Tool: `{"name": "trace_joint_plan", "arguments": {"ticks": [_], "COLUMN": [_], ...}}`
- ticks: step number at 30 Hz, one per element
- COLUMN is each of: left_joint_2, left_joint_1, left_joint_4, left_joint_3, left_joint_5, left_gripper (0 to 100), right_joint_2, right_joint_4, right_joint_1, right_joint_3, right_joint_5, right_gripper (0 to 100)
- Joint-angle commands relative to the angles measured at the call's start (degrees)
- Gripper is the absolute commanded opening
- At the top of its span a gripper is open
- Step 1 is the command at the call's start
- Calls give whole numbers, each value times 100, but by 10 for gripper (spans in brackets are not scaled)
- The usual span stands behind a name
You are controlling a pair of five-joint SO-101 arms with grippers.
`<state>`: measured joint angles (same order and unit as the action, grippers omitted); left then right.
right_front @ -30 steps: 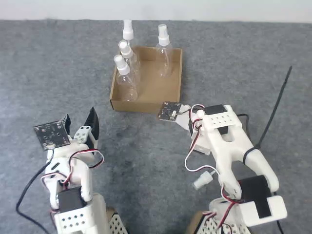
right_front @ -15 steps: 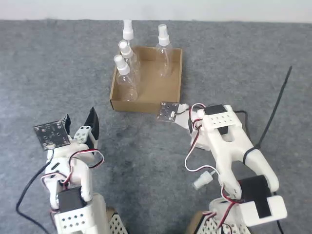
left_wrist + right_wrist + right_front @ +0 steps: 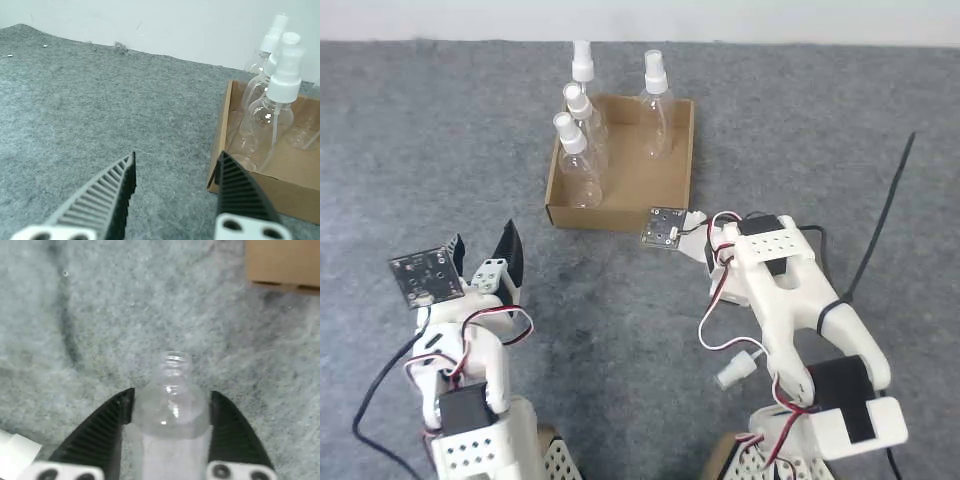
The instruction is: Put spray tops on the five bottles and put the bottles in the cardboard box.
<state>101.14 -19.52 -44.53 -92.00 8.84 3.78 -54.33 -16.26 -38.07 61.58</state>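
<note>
**Left gripper idle and open; right gripper clamped on the uncapped bottle by the box**

At the left, the left gripper (image 3: 175, 162) is held raised over the grey felt (image 3: 440, 130). Its jaws are spread apart with nothing between them, and they point towards the near-left corner of the cardboard box (image 3: 620, 215).

The box sits at the middle of the far side of the table with its open top up. Four capped bottles (image 3: 578, 170) stand upright at it, each with a white spray top. Three of them line up along its left wall, one behind the other. I cannot tell whether the farthest of these, at the far-left corner, stands inside the wall or just behind it. The fourth stands at the far-right corner.

Right of the box's near-right corner, the right gripper (image 3: 170, 395) grips the uncapped bottle (image 3: 170, 412). Both black fingers press against its clear shoulders, and the threaded neck is bare and open. The bottle is just off the box, with the neck pointing out over the felt towards the box corner.

A loose spray top (image 3: 738, 372) lies on the felt, nearer than the gripper and beside the right arm. At the far right, a thin black strip (image 3: 880, 230) rises slantwise.
</note>
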Motion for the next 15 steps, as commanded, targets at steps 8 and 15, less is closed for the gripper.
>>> {"name": "trace_joint_plan", "arguments": {"ticks": [8, 15], "left_joint_2": [88, 88], "left_joint_1": [-9, -9], "left_joint_4": [185, 185], "left_joint_3": [75, 75], "left_joint_5": [-62, -62], "left_gripper": [238, 238], "right_joint_2": [356, 1235], "right_joint_4": [-233, -549], "right_joint_1": [48, -13], "right_joint_3": [642, 765], "right_joint_5": [-598, -1380], "right_gripper": [35, 34]}}
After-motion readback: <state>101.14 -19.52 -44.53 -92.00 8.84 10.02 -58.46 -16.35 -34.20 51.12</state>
